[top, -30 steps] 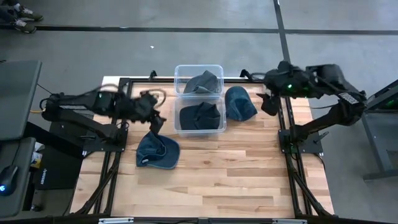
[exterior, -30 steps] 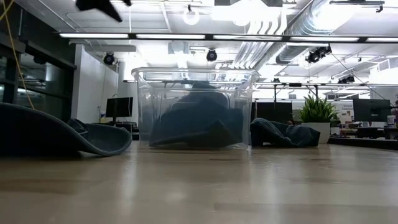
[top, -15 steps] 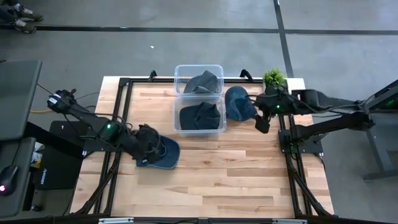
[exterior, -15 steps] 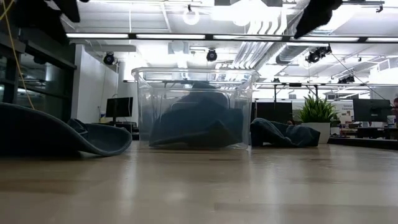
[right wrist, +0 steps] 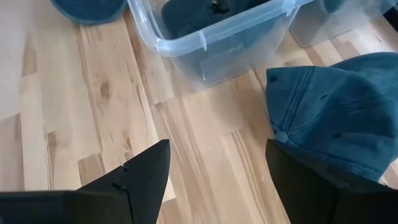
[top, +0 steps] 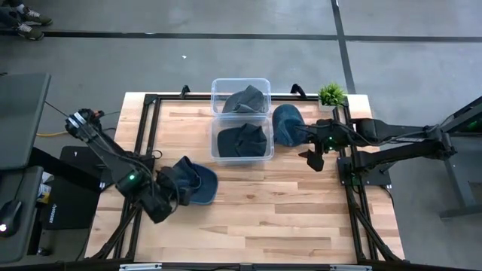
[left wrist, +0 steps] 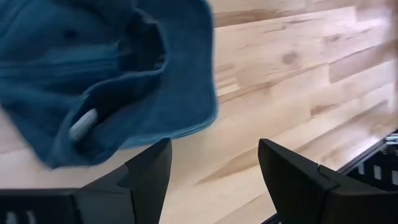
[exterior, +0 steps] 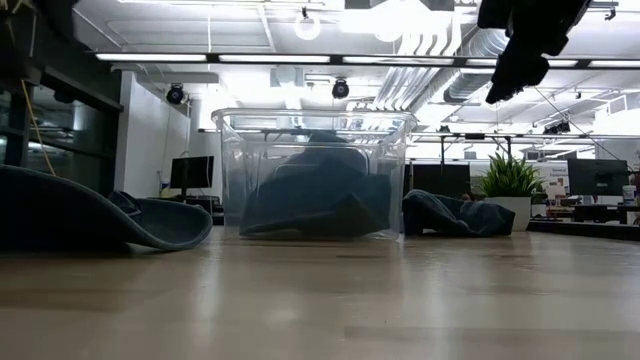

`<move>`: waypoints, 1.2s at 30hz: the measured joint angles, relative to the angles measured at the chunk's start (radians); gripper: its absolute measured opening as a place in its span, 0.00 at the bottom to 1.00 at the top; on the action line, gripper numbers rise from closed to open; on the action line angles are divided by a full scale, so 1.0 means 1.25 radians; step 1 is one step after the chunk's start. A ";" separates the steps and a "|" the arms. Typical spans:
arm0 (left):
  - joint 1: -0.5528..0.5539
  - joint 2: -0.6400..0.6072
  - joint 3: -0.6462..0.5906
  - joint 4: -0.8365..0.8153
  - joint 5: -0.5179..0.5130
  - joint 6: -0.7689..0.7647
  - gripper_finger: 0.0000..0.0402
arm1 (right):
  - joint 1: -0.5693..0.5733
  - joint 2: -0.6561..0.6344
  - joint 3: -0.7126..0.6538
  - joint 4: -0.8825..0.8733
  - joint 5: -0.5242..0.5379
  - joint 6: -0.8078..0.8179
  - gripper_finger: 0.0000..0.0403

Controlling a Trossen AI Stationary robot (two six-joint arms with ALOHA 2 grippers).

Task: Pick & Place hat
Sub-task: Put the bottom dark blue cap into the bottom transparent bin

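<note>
Looking down from the high view: left gripper [top: 162,207] hovers well above the table at the near-left edge of a blue cap [top: 194,183] lying on the wooden table [top: 286,211], left of the two clear bins. Right gripper [top: 315,156] hovers just beside a second blue cap [top: 289,124], which lies right of the near bin [top: 242,139]. Near bin and far bin [top: 241,96] each already hold a dark cap. Small potted plant [top: 330,93] at the far right corner.

Low view: left cap [exterior: 90,215] flat on the table, near bin [exterior: 315,175] centre, right cap [exterior: 455,215] beyond it. Right gripper [exterior: 525,45] is up high, clear of the table.

Left wrist view: fingers [left wrist: 149,171] spread wide, empty, cap brim [left wrist: 180,93] just ahead of them, nothing between the jaws.

Right wrist view: fingers [right wrist: 146,171] wide and empty, cap crown [right wrist: 336,112] off to one side, bin corner [right wrist: 205,43] ahead.

Judgement: both arms are in approach. For the left, drive forward so one finger slides under the brim edge and the other lands on top, then close; brim is stiffer than crown, better pinch. The right needs to shift over its cap before descending, or it closes on bare wood.
</note>
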 joint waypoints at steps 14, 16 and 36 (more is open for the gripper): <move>-0.105 0.036 0.000 -0.161 0.136 0.181 0.59 | 0.000 0.000 -0.001 0.029 -0.001 -0.036 0.64; -0.104 0.066 0.000 -0.161 0.145 0.221 0.59 | 0.000 0.000 -0.001 0.034 -0.001 -0.036 0.64; -0.171 0.183 0.001 -0.145 0.156 0.310 0.59 | 0.000 0.000 -0.001 0.036 -0.004 -0.028 0.64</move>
